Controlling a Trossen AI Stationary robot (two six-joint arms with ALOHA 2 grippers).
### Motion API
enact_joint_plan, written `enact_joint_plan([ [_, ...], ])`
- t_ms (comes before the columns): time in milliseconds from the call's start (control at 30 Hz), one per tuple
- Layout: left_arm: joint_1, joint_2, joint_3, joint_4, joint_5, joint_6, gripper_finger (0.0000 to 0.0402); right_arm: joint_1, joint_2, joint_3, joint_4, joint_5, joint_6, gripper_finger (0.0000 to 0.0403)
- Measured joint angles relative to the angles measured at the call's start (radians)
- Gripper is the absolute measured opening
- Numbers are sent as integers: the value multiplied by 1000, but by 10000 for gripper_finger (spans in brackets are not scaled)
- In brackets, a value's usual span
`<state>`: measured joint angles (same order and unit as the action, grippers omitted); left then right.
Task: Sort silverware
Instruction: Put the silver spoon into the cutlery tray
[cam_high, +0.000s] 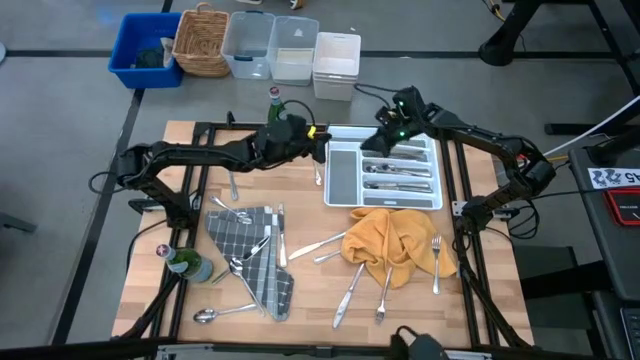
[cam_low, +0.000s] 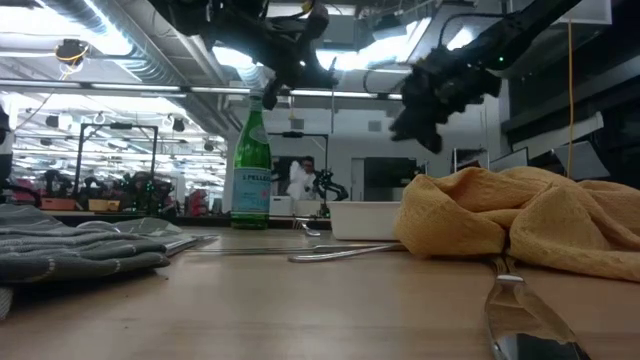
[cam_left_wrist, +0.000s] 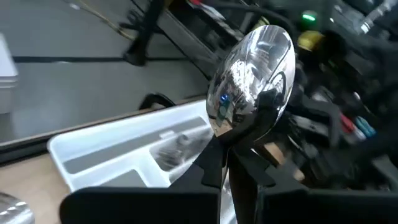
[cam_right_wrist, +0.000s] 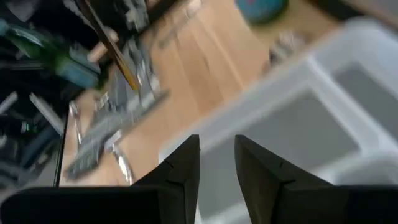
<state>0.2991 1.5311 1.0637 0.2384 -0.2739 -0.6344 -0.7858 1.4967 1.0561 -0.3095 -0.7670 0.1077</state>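
My left wrist view alone shows the left tool (cam_left_wrist: 239, 165) clamping a polished spoon (cam_left_wrist: 252, 81); overhead, the right tool (cam_high: 385, 140), parted, hovers over the white plastic tray (cam_high: 345, 175).

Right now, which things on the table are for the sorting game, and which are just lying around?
For the job:
- spoon held in the left gripper
- loose forks and spoons on the table
- white tray with sorted pieces
- right gripper, open above the tray

Just lying about:
- yellow cloth
- grey checked cloth
- green bottle
- bins and basket beyond the table
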Motion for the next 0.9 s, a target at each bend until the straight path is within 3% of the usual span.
enact_joint_plan([
  [200, -6, 0, 0, 1, -142, -104, 4, 137, 0, 0, 262, 190, 48, 104],
  [500, -6, 0, 0, 0, -201, -148, 4, 372, 0, 0, 426, 711, 44, 104],
  [600, -10, 0, 0, 1, -202, -164, 3, 420, 0, 0, 442, 840, 43, 104],
  [900, -27, 0, 0, 11, -203, -179, 3, 488, 0, 0, 450, 880, 43, 104],
])
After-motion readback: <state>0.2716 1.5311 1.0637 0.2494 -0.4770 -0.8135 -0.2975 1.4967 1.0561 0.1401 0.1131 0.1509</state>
